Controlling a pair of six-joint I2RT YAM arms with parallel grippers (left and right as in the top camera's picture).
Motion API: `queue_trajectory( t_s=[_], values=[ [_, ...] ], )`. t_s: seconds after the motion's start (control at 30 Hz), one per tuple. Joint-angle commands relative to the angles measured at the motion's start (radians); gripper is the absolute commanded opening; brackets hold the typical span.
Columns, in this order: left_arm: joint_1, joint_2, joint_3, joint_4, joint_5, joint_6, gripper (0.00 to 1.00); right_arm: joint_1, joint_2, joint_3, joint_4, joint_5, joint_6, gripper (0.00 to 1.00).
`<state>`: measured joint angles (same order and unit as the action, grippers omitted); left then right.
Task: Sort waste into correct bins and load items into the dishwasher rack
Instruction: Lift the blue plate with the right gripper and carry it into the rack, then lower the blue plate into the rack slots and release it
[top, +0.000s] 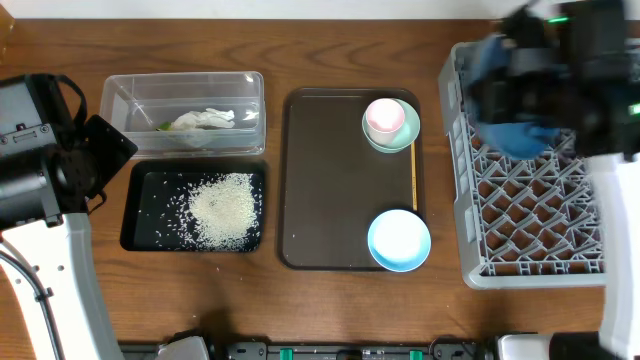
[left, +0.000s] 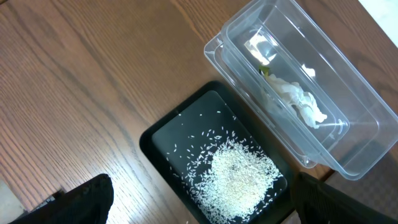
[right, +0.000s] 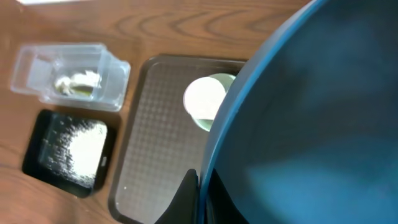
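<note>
Dark blue bowl (right: 311, 124) fills the right wrist view, rim pinched in the clenched right gripper (right: 200, 186), grey dishwasher rack (top: 530, 230) beneath. Left gripper (left: 208, 208) hangs spread wide, empty; black tray (left: 161, 143) directly below it, clear tub (left: 367, 112) just beyond, rice (left: 239, 180) heaped in the tray.

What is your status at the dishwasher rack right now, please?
Left fingers open, near the black tray. Right fingers shut on the dark blue bowl, above the dishwasher rack. Nothing seen in the way.

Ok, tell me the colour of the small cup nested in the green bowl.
Pink cup; overhead view shows it best.
</note>
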<state>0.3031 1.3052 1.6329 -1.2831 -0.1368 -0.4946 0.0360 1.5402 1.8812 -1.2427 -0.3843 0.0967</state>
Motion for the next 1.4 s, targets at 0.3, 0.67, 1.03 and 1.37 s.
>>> queue_trajectory(
  t_s=[0.3, 0.67, 1.03, 1.37],
  values=[
    [0.004, -0.003, 0.006, -0.003, -0.005, -0.001, 0.93, -0.423, 0.005, -0.276, 0.144, -0.826, -0.253, 0.01],
    [0.004, -0.003, 0.006, -0.003, -0.005, -0.001, 0.93, -0.584, 0.005, -0.481, 0.132, -0.986, -0.272, 0.01],
    [0.004, -0.004, 0.006, -0.003, -0.005, -0.001, 0.93, -0.592, 0.005, -0.578, 0.202, -1.064, -0.277, 0.01],
    [0.004, -0.003, 0.006, -0.003, -0.005, -0.001, 0.93, -0.593, 0.005, -0.580, 0.203, -0.896, -0.278, 0.01]
  ],
)
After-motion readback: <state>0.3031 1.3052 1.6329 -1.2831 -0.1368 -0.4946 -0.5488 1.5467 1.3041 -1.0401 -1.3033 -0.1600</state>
